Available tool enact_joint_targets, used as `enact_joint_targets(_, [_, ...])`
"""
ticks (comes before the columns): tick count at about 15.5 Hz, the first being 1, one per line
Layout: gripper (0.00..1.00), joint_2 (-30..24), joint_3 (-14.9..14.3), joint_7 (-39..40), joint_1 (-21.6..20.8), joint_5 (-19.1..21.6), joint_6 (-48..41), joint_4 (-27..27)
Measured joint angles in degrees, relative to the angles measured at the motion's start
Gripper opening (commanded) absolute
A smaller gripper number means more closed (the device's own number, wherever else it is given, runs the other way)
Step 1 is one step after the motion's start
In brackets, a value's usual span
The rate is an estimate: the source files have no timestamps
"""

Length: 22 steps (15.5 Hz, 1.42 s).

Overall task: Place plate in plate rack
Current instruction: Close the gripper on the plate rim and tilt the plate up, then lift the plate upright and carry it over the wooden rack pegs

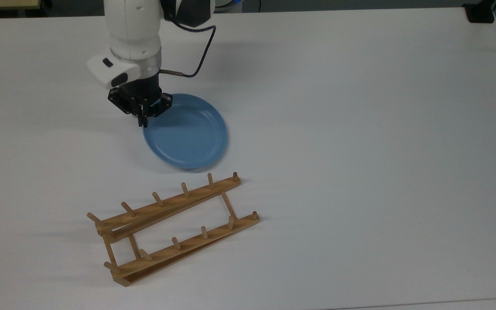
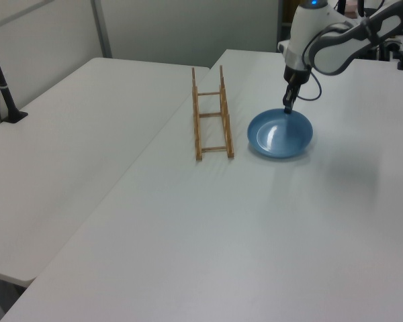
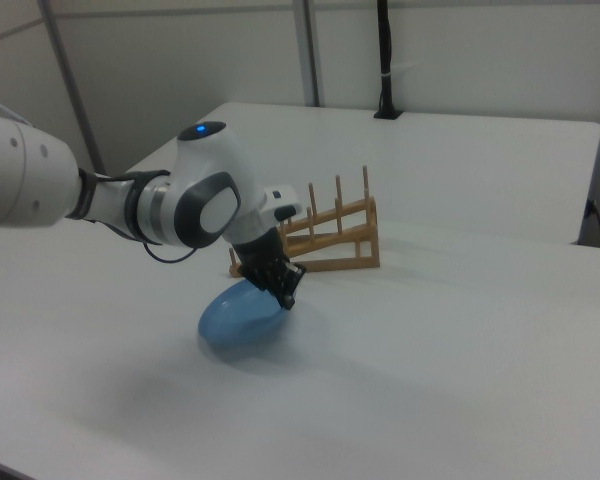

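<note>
The light-blue plate (image 1: 185,131) is tilted with its lower rim on the white table, with my gripper (image 1: 144,119) shut on the part of its rim at the top view's left. In the left view the plate (image 2: 280,133) turns its face toward the camera below the gripper (image 2: 288,107). In the right view the plate (image 3: 242,315) slopes down from the gripper (image 3: 285,293), a shadow under it. The wooden plate rack (image 1: 172,228) stands below the plate in the top view, a short gap apart. The rack (image 2: 211,114) is on the plate's left in the left view, and the rack (image 3: 325,235) is behind the plate in the right view.
A black clamp base (image 1: 480,13) sits at the table's far corner in the top view's upper right. A black post (image 2: 3,80) stands on a second table at the left view's left. A dark cable (image 1: 200,51) loops from the wrist.
</note>
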<state>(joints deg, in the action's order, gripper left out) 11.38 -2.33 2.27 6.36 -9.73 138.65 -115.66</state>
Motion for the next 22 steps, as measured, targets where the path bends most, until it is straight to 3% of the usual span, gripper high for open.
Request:
enact_joint_targets(10, [0.00, -11.2, 1.5, 6.3, -0.4, -0.1, -5.2, 1.2])
enact_joint_targets(16, [0.00, -14.3, 2.9, 0.3, -0.5, -1.0, -5.3, 6.2])
enact_joint_targets(19, [0.00, -14.1, 4.4, -7.5, -0.5, -8.7, -2.9, 6.5])
enact_joint_targets(22, [0.00, -13.4, 6.2, -22.6, -0.6, -23.2, 1.1, 6.5])
